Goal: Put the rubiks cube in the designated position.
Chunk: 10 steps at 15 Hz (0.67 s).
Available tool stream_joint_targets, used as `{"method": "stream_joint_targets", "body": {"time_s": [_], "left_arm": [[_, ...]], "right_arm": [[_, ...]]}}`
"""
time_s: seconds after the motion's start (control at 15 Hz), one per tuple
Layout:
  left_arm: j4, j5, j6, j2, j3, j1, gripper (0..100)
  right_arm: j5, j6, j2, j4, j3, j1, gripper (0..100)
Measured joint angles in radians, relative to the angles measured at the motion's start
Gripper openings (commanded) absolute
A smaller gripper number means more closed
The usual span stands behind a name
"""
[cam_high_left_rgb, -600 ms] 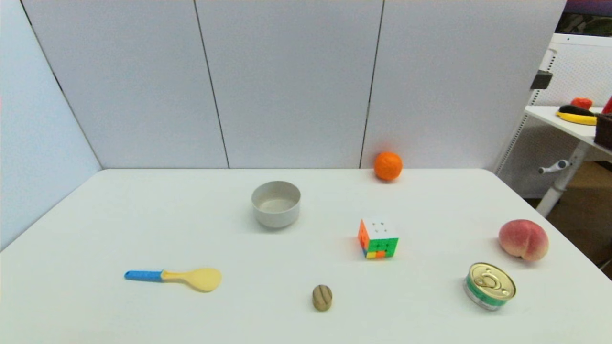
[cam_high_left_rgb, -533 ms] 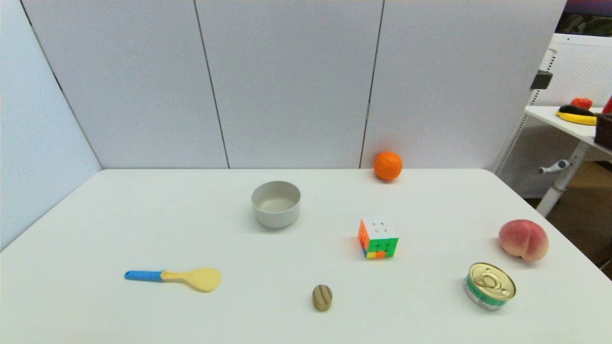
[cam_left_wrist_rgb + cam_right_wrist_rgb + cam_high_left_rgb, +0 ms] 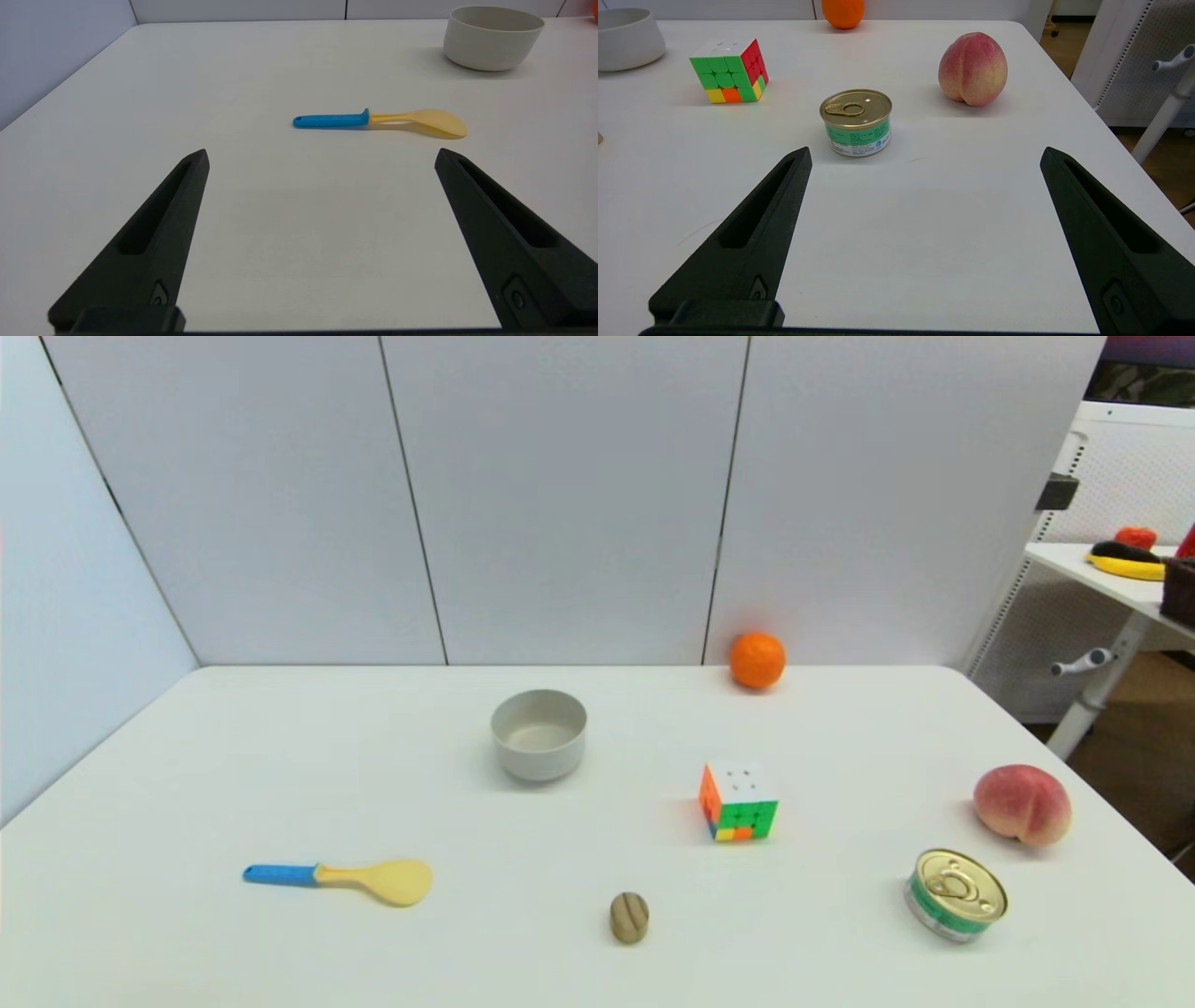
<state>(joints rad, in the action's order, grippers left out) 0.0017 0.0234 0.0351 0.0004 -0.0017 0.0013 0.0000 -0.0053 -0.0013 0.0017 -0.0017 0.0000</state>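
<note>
The rubiks cube (image 3: 738, 801) rests on the white table (image 3: 280, 756) a little right of centre, white dotted face up, with green, orange and yellow squares on its sides. In the right wrist view the rubiks cube (image 3: 729, 71) lies well beyond my fingers, off to one side. My right gripper (image 3: 924, 156) hovers open over bare table near the front right edge, holding nothing. My left gripper (image 3: 321, 156) is open too, low over the front left of the table, and empty. Neither arm shows in the head view.
A grey bowl (image 3: 540, 733) stands behind the centre. An orange (image 3: 757, 660) sits at the back wall, a peach (image 3: 1022, 804) near the right edge, a tin can (image 3: 955, 894) in front of it. A yellow spoon with a blue handle (image 3: 345, 878) and a small brown nut (image 3: 629, 917) lie near the front.
</note>
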Motion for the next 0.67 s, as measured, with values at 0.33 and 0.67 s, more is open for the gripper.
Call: {"method": "stream_joint_targets", "body": {"time_s": [0.33,0.67], "left_arm": [[0.000,0.000,0.000,0.000,0.000,0.000,100],[0.010,0.002,0.008,0.002,-0.002,0.000,100]], "right_arm": [[0.000,0.000,0.000,0.000,0.000,0.000,100],[0.000,0.000,0.000,0.000,0.000,0.000,100]]}}
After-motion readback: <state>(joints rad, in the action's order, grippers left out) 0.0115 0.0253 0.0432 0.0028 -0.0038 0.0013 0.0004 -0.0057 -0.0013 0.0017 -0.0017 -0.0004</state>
